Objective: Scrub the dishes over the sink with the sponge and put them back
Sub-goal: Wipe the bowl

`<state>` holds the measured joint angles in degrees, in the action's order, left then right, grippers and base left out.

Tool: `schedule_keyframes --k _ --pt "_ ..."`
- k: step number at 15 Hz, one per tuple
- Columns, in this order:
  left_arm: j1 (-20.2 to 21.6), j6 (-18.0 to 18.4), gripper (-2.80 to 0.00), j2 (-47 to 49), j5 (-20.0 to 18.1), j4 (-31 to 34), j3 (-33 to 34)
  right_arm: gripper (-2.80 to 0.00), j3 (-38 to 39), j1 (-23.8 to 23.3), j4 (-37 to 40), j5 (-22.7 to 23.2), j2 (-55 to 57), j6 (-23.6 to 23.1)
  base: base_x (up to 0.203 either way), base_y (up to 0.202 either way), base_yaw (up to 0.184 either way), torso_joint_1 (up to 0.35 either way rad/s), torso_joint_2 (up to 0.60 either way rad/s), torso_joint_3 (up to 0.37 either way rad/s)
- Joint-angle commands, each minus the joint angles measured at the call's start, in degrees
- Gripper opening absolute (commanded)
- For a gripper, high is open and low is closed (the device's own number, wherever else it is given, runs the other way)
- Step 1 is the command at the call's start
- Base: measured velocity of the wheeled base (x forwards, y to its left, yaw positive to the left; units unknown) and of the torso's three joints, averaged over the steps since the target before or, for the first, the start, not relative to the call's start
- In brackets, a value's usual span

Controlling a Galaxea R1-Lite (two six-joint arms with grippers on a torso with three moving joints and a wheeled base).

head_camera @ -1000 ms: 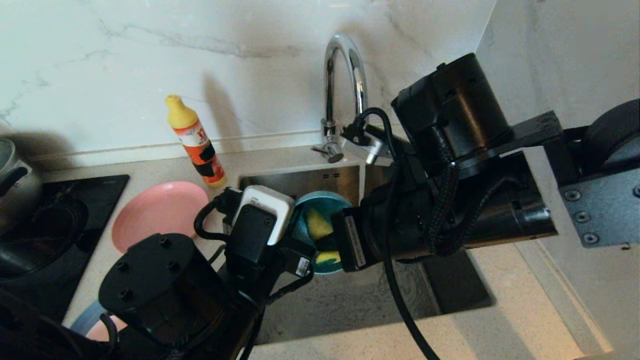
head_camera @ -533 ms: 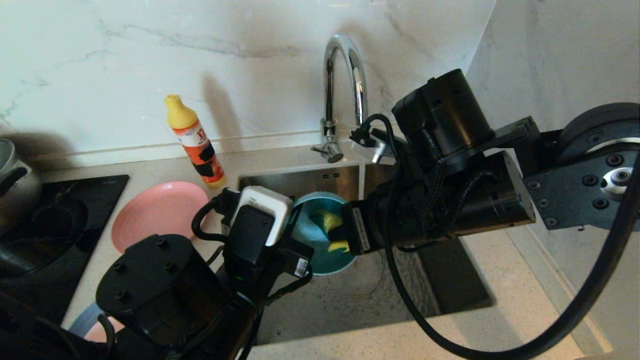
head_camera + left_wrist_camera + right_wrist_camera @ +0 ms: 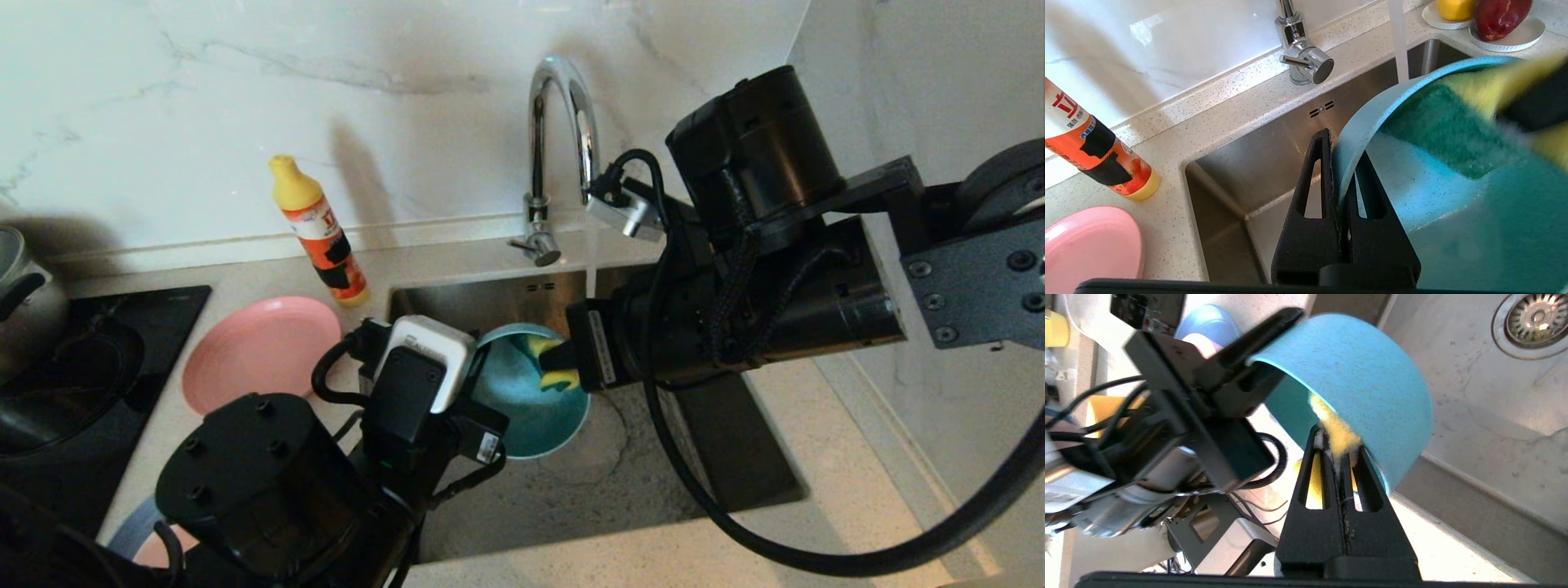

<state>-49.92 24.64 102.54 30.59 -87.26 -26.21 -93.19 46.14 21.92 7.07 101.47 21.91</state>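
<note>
Left tool (image 3: 1337, 179): clenched on the rim of the teal bowl (image 3: 522, 408), over the sink (image 3: 694, 457)
Right tool (image 3: 1338, 451): grasping the sponge (image 3: 551, 363), inside the bowl at 1 o'clock
Pink plate (image 3: 261, 351): on the worktop (image 3: 857, 523), at 9 o'clock
Left: judged, other dishes wait

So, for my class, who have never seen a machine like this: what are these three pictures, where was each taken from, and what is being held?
It is a robot with two black arms at a kitchen sink. The wide picture comes from a camera on its head, looking down. The other two come from cameras on each wrist, behind the fingers. The left tool is shut on the rim of a teal bowl, held tilted over the sink. The right tool is shut on a yellow sponge pressed inside the bowl. Water runs from the tap. On the counter lie a pink plate and a soap bottle; fruit sits on a white saucer.
</note>
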Motion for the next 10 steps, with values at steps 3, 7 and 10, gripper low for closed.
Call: schedule_keyframes --k 3,7,10 --pt "0.00 0.00 -2.80 -0.34 0.26 -0.40 0.18 -2.80 0.15 0.41 0.32 -0.04 -1.45 0.15 0.000 0.000 0.000 0.000 0.00 0.000" --pt "0.00 -0.03 -2.80 -0.81 0.76 -0.40 -0.42 -2.80 2.65 -0.95 0.32 -0.48 -2.40 0.41 0.000 0.000 0.000 0.000 0.00 0.000" --pt "0.08 -0.03 -2.80 -0.76 0.97 -0.40 -1.08 -2.80 4.72 -1.05 0.35 -0.40 -3.42 0.59 0.000 0.000 0.000 0.000 0.00 0.000"
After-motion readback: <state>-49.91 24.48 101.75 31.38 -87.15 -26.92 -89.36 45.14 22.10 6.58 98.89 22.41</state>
